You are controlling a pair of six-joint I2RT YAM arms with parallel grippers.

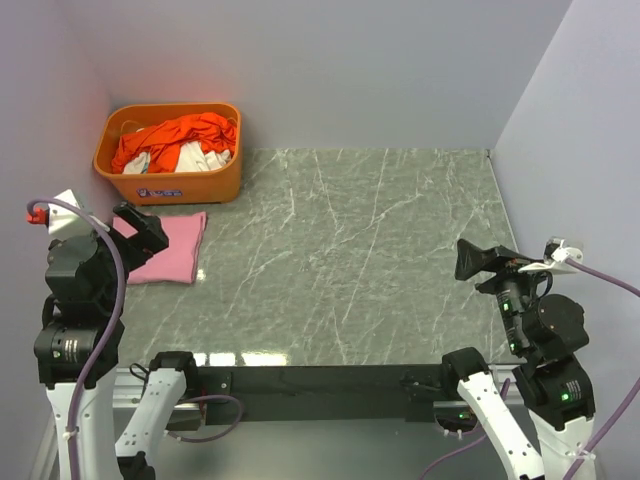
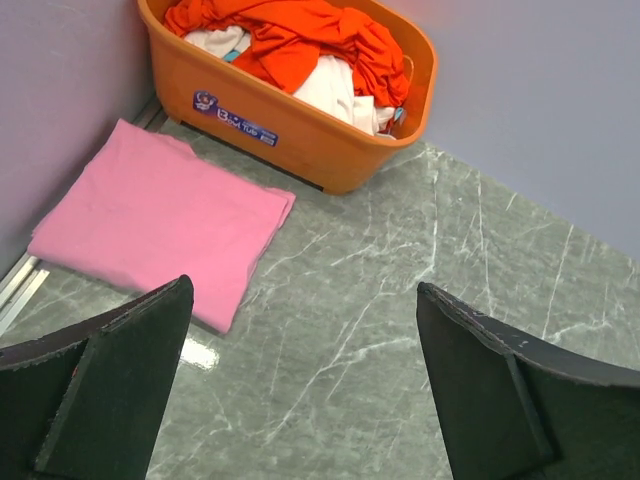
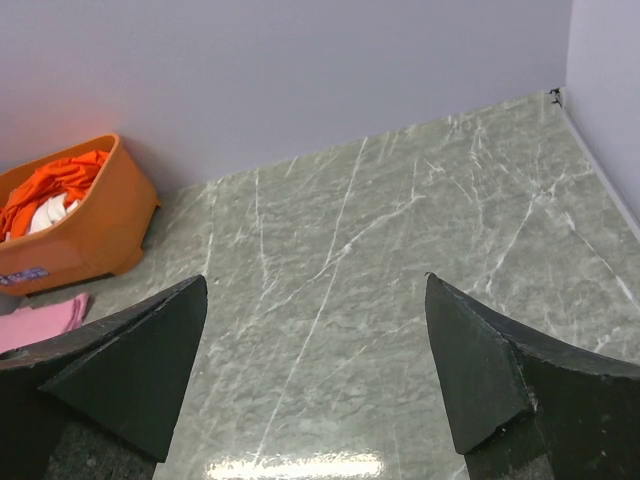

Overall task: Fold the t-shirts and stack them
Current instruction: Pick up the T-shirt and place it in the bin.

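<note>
Top view: my left claw [image 1: 140,228] hangs spread and empty high over the folded pink shirt [image 1: 172,250]. The orange shirt [image 1: 185,135] is heaped in the basket [image 1: 170,186] just beyond, and my right claw [image 1: 470,258], also spread and empty, sits well apart across the table [image 1: 350,250]. 
Left wrist: the pink shirt lies flat ahead-left of my fingers, with the basket just past it and the orange shirt bunched over white cloth [image 2: 335,85] inside. 
Right wrist: bare table between my fingers, the basket far ahead-left, a sliver of pink shirt before it.
</note>
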